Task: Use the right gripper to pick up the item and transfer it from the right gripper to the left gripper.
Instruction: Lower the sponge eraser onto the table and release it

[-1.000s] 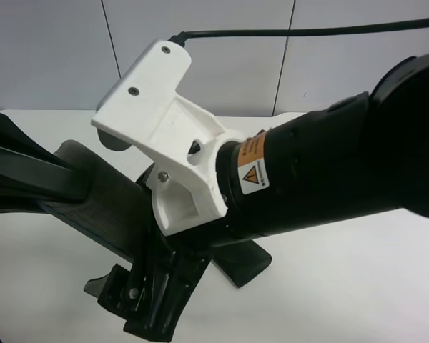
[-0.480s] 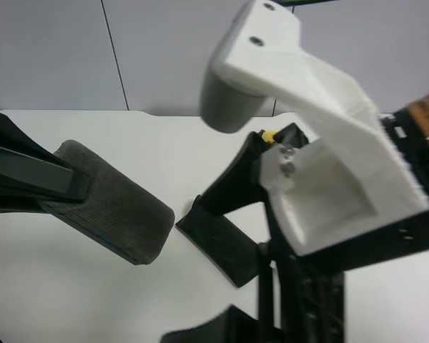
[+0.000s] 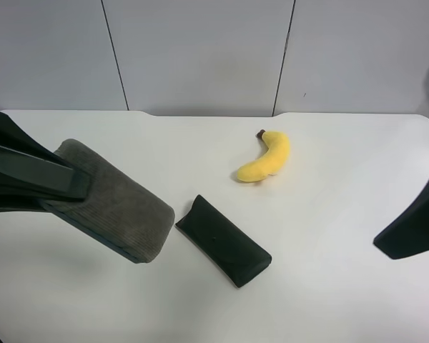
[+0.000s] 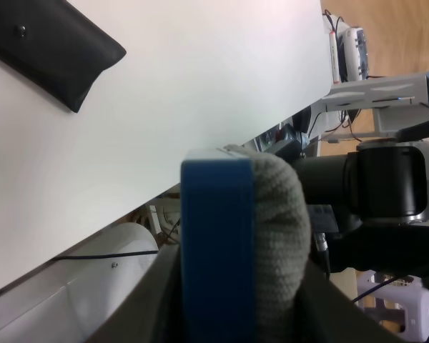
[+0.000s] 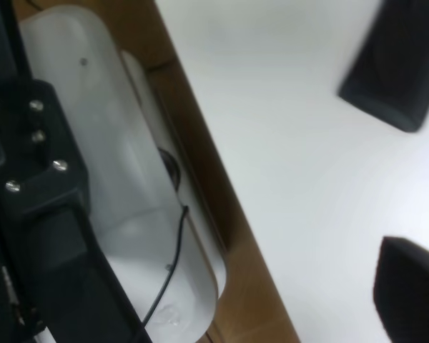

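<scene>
Table (image 3: pixel 343 300): 1 banana (image 3: pixel 266 158), 1 pouch (image 3: pixel 224 241); left gripper (image 3: pixel 57 187) w/ 1 eraser (image 3: pixel 118 207).

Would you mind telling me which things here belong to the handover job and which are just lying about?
Part of the job: board eraser, held in the left gripper; right gripper, off to one side, holding nothing.
Just lying about: yellow plush banana; dark pouch, both on the white table.
</scene>
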{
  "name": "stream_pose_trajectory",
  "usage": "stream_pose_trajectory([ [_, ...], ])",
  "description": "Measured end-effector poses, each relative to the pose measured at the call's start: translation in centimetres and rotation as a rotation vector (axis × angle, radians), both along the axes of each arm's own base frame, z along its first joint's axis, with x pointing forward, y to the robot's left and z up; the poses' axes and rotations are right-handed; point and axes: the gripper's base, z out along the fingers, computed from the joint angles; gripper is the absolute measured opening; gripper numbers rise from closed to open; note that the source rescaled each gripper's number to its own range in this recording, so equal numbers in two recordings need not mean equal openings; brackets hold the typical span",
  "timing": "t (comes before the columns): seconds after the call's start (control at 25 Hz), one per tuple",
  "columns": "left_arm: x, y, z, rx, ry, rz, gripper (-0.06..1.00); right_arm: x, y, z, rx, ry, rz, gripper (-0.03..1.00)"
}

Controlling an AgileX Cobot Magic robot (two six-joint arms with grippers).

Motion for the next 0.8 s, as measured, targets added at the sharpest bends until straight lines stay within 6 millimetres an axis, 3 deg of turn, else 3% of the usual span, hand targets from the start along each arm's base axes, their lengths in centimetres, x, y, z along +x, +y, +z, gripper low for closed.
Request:
stream_pose_trajectory([
  [0.16, 0.1, 0.0, 0.0, 0.000, -0.004, 0.006, 0.00, -0.6, -3.0, 0.5, 0.077, -0.086, -0.062, 0.99],
  [0.44, 0.2, 0.0, 0.0, -0.001, -0.010, 0.014, 0.00, -2.1, -8.1, -3.1, 0.148, -0.156, -0.161, 0.99],
  [0.64, 0.2, 0.0, 0.0, -0.001, -0.011, 0.016, 0.00, -2.6, -9.1, -4.6, 0.291, -0.208, -0.171, 0.99],
  [0.8, 0.2, 0.0, 0.0, -0.001, -0.013, 0.019, 0.00, -2.5, -9.1, -5.6, 0.293, -0.211, -0.165, 0.99],
])
